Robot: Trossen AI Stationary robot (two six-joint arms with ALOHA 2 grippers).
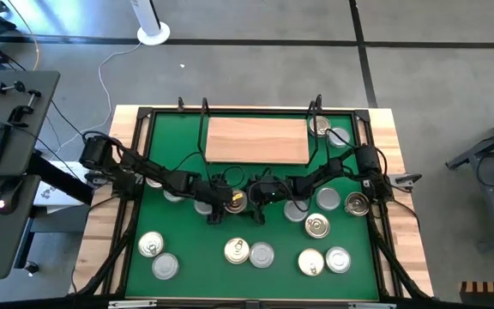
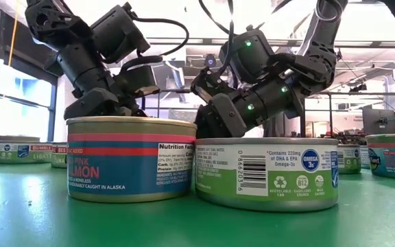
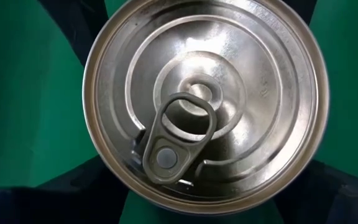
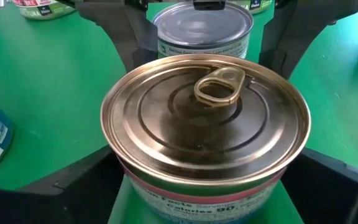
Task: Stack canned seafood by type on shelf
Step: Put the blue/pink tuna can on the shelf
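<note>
- Both arms reach to the middle of the green mat (image 1: 187, 283), just in front of the shelf (image 1: 257, 140).
- Left gripper (image 1: 221, 199): fingers straddle a gold-lidded can (image 3: 205, 102); the left wrist view looks straight down on its pull-tab lid. Dark fingers show at both sides of the can, jaws spread wide around it. Contact with the can wall cannot be told.
- Right gripper (image 1: 264, 193): fingers stand either side of the same gold-lidded can (image 4: 205, 134), which has a pink band under its rim. Jaws wide around it; whether they pinch it cannot be told.
- A silver-lidded can (image 4: 202, 28) with a green label sits just beyond the right gripper's can.
- Low view: a salmon can (image 2: 130, 158) and a green-labelled can (image 2: 266, 171) stand side by side up close, touching or nearly so.
- Shelf board is bare wood; two cans (image 1: 328, 131) lie just beside its right end.
- Other cans are scattered on the mat: a pair front left (image 1: 157, 255), a pair front centre (image 1: 249, 252), a pair front right (image 1: 324, 260).
</note>
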